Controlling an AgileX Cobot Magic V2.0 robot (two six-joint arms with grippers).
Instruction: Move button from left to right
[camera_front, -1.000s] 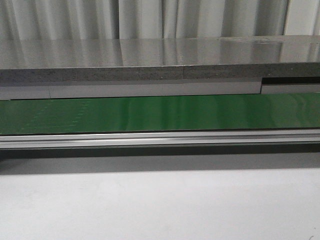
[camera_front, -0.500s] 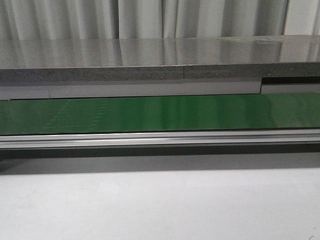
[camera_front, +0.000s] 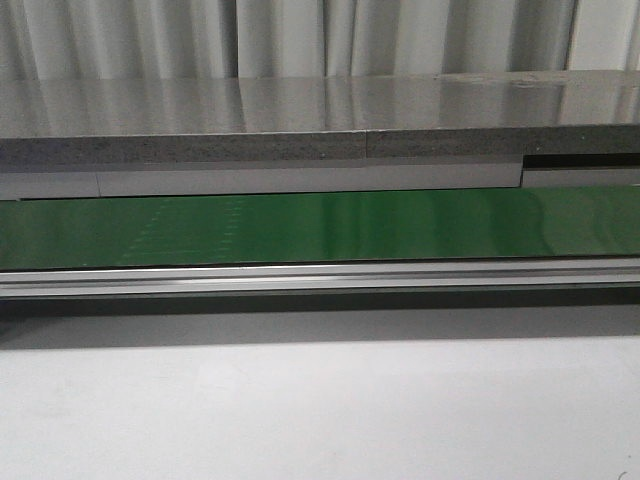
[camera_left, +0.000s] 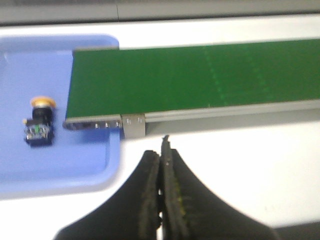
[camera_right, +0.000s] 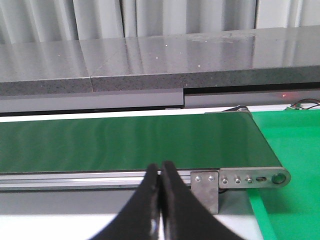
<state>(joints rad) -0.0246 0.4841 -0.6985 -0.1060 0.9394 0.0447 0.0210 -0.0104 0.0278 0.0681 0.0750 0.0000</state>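
The button (camera_left: 39, 122), yellow-orange cap on a black body with a pale greenish part, lies on its side in a blue tray (camera_left: 75, 170) at the left end of the green conveyor belt (camera_left: 200, 75). My left gripper (camera_left: 161, 152) is shut and empty over the white table, beside the tray and apart from the button. My right gripper (camera_right: 160, 172) is shut and empty in front of the belt's (camera_right: 125, 140) right end. In the front view neither gripper nor the button shows, only the belt (camera_front: 320, 225).
A metal rail (camera_front: 320, 278) runs along the belt's near side, with an end bracket (camera_right: 205, 187). A green surface (camera_right: 295, 150) lies past the belt's right end. A grey counter (camera_front: 320, 125) and curtains stand behind. White table (camera_front: 320, 410) in front.
Faint pale marks on the green belt have drifted to the right. Nothing else in the front view has moved.
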